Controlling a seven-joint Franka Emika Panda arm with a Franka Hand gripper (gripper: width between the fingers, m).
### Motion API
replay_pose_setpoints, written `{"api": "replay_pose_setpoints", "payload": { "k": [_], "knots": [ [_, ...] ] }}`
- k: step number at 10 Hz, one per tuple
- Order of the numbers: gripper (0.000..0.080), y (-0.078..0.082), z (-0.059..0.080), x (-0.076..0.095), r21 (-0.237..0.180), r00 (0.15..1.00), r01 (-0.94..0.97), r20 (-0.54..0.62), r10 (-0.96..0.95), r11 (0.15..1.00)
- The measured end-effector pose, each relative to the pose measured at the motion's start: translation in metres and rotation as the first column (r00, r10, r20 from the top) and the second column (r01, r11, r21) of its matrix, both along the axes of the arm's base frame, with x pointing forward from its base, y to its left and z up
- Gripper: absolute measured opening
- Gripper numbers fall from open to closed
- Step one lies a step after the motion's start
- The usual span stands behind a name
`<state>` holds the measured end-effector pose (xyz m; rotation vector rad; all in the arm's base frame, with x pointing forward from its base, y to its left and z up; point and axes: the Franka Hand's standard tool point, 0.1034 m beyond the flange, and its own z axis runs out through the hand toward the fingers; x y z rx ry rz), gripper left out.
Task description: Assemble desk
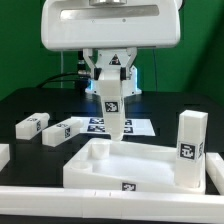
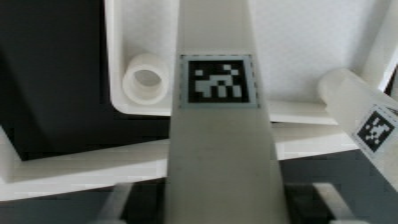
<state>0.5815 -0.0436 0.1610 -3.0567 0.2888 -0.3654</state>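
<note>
So right now the hand is clamped on the upper end of 1 leg and has it hanging pretty much vertical, tag facing the exterior camera, over the back part of the desk top. The desk top sits flat on the black tabletop, open side up with its rim showing all round. I honestly can't tell whether the bottom of that held leg is touching the tray floor or just hovering above it. In the wrist view the same leg runs straight down the middle of the shot with its tag front and center, and just beside it there's a round hole in the corner of the desk top. A 2nd leg, the upright leg, stands in the corner of the tray on the exterior view's right, and the wrist cam catches it too. 2 loose legs lie on their sides toward the exterior view's left, well apart from the tray. The marker board lies flat behind the tray, partly hidden by the held leg.
</note>
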Motion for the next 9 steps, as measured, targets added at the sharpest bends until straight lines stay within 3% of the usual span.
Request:
{"api": "replay_pose_setpoints", "payload": {
  "k": [4, 6, 9],
  "knots": [
    [0.0291, -0.02, -0.002, 0.019, -0.126, 0.965, -0.001, 0.259, 0.034, 0.992],
    [0.0291, -0.015, 0.006, 0.023, -0.103, 0.973, -0.01, 0.228, 0.033, 0.995],
    [0.0291, -0.016, 0.003, 0.023, -0.105, 0.973, -0.01, 0.227, 0.034, 0.994]
  ]
}}
